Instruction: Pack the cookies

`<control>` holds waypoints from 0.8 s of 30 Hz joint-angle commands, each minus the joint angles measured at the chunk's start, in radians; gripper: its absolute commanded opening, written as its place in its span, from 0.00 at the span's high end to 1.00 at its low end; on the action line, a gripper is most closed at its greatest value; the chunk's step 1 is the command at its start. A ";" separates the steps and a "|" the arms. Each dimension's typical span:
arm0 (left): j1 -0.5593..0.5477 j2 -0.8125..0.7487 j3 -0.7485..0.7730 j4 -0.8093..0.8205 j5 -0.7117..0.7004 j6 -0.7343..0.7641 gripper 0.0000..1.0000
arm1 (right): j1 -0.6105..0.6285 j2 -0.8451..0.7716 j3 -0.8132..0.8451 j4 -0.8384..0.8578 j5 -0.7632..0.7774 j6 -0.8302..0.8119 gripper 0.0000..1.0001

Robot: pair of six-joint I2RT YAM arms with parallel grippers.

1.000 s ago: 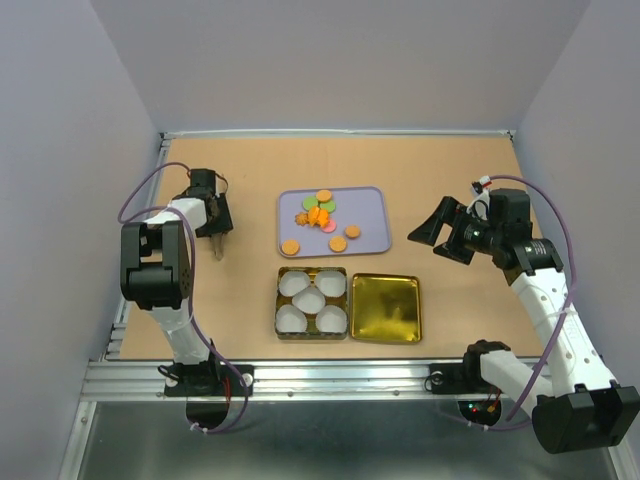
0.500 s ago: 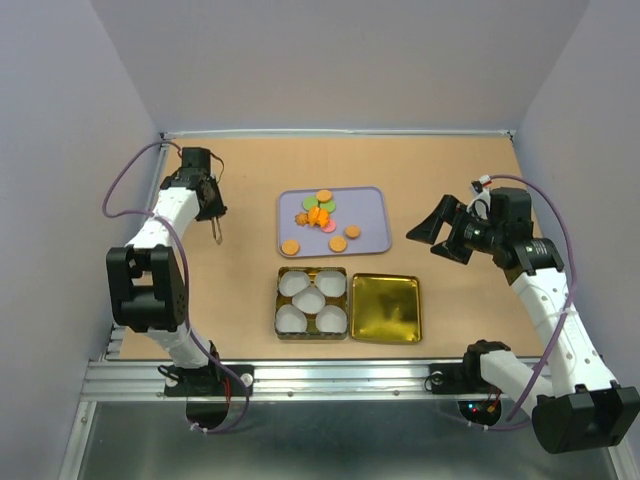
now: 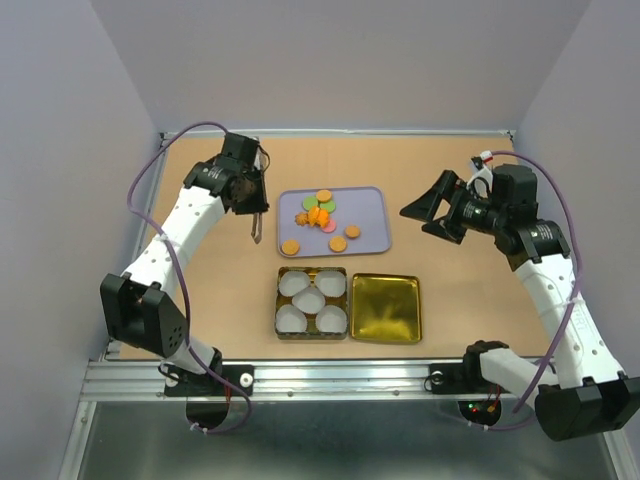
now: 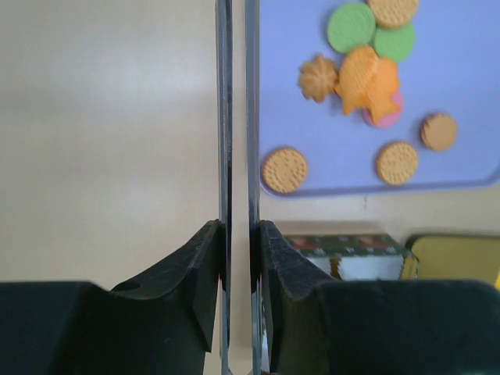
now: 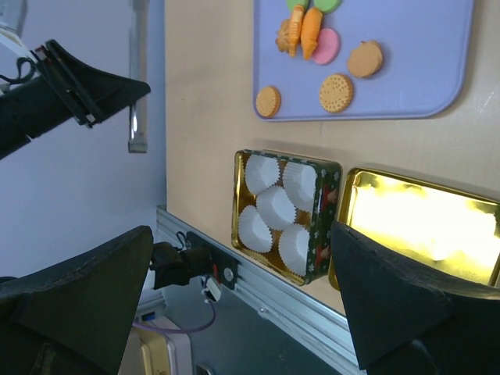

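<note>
The cookies (image 3: 318, 212) lie on a lavender tray (image 3: 380, 240): mostly orange discs, some green, one pink, one flower-shaped. My left gripper (image 3: 250, 200) is shut on thin metal tweezers (image 3: 257, 228), just left of the tray's left edge. In the left wrist view the tweezers (image 4: 224, 117) run up between the jaws of the gripper (image 4: 237, 250), their blades slightly apart, beside the cookies (image 4: 367, 70). My right gripper (image 3: 428, 218) is wide open and empty, raised to the right of the tray. Its wrist view shows the gripper (image 5: 242, 234) and the cookies (image 5: 312, 35).
A green tin (image 3: 312, 302) holding several white paper cups stands in front of the tray, with its gold lid (image 3: 387, 308) lying open side up to its right. The tin (image 5: 285, 215) and the lid (image 5: 426, 226) also show in the right wrist view. Walls enclose the table.
My left arm has swung from the far left towards the tray, carrying the tweezers. My right gripper has shifted slightly left and up, still open.
</note>
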 commanded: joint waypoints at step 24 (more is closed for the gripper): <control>-0.299 -0.145 -0.081 -0.134 -0.001 0.010 0.71 | 0.101 0.090 0.078 -0.005 0.033 0.140 0.00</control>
